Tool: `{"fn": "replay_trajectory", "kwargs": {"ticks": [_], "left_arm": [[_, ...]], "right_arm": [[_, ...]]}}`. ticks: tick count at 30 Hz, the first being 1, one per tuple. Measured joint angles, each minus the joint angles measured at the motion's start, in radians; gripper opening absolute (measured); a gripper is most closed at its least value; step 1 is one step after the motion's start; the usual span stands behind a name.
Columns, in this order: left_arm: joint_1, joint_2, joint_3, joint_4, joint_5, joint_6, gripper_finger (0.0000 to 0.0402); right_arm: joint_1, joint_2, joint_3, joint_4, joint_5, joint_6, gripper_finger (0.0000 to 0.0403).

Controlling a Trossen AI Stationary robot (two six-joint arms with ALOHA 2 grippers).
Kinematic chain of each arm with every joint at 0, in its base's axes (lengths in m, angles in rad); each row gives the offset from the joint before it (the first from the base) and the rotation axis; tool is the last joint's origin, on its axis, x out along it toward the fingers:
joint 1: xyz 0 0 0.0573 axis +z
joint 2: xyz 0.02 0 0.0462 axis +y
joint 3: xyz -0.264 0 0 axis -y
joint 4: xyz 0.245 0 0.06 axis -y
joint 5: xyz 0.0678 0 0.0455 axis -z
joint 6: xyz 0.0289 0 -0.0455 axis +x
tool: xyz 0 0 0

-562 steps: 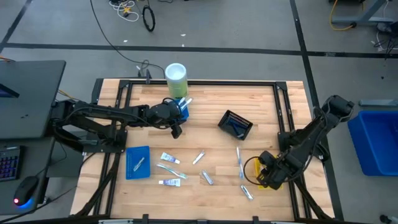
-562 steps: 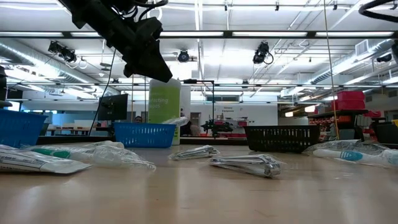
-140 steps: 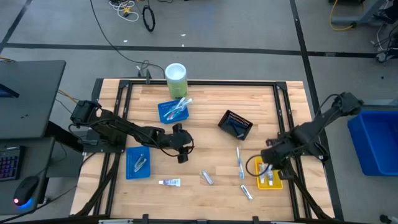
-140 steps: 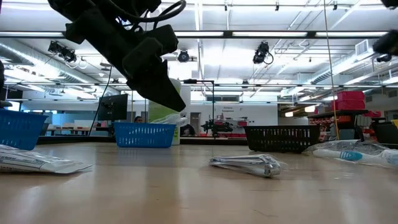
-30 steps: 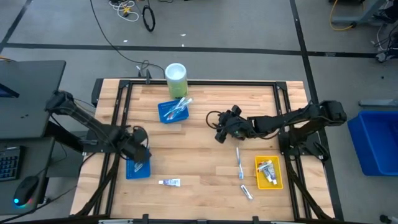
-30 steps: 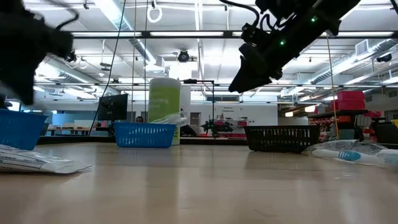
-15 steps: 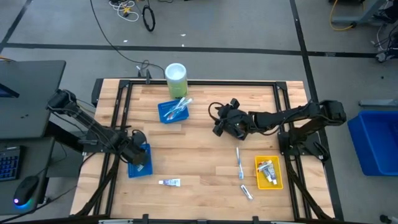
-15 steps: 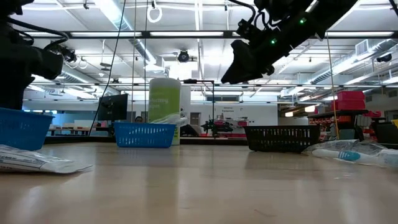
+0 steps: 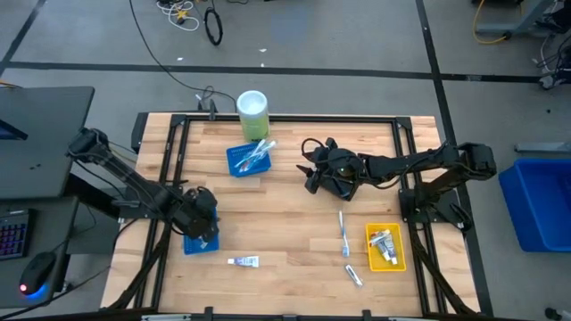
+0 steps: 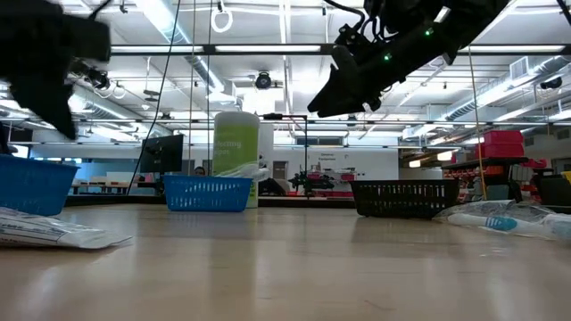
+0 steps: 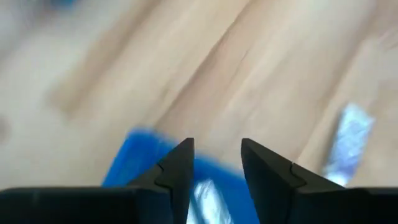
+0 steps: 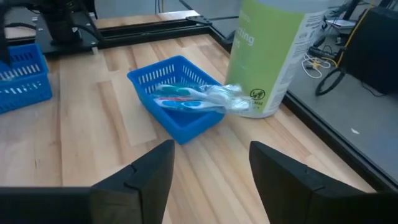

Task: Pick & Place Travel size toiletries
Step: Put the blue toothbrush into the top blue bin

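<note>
While wrapped in clear film, white-blue toothbrushes [image 12: 193, 96] fill a blue basket [image 12: 177, 99].

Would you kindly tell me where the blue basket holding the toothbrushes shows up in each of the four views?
High view: blue basket near the table's far edge, just in front of the green-and-white cylinder.
Low view: left of centre at the far edge, beside the cylinder.
Left wrist view: not identifiable; a different blue tray sits under the left gripper.
Right wrist view: centre, ahead of the right gripper.
Shared landmark: the cylinder.
</note>
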Motion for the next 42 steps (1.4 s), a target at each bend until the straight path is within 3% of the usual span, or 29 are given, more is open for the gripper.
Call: {"fn": "replay_trajectory", "kwargs": {"ticks": [9,12,18,24,27,30,32,36,42], "left_arm": [[0.000,0.000,0.139,0.113,-0.270,0.320,0.0136],[0.000,0.000,0.139,0.174,-0.303,0.383,0.0136],[0.000,0.000,0.139,0.217,-0.329,0.418,0.0136],[0.001,0.001,0.139,0.217,-0.390,0.434,0.0136],[0.002,0.001,0.139,0.218,-0.444,0.459,0.0136],[0.006,0.001,0.139,0.218,-0.509,0.481,0.0136],[0.016,0.001,0.139,0.218,-0.537,0.498,0.0136],[0.046,0.001,0.138,0.218,-0.546,0.513,0.0136],[0.096,0.001,0.138,0.218,-0.542,0.545,0.0136]], "right_arm": [[0.000,0.000,0.000,-0.002,-0.001,0.000,0.0206],[0.000,0.000,0.000,-0.002,-0.016,0.000,0.0205],[0.009,0.000,0.000,-0.002,-0.142,-0.023,0.0204],[0.127,0.000,0.003,-0.062,-0.202,0.058,0.0198],[0.211,0.000,0.045,-0.252,-0.191,0.151,0.0196],[0.285,0.000,0.143,-0.633,-0.103,0.302,0.0195],[0.315,0.001,0.205,-0.836,-0.109,0.478,0.0195],[0.354,0.005,0.209,-0.922,-0.240,0.768,0.0194],[0.407,0.063,0.167,-0.957,-0.285,0.945,0.0194]]}}
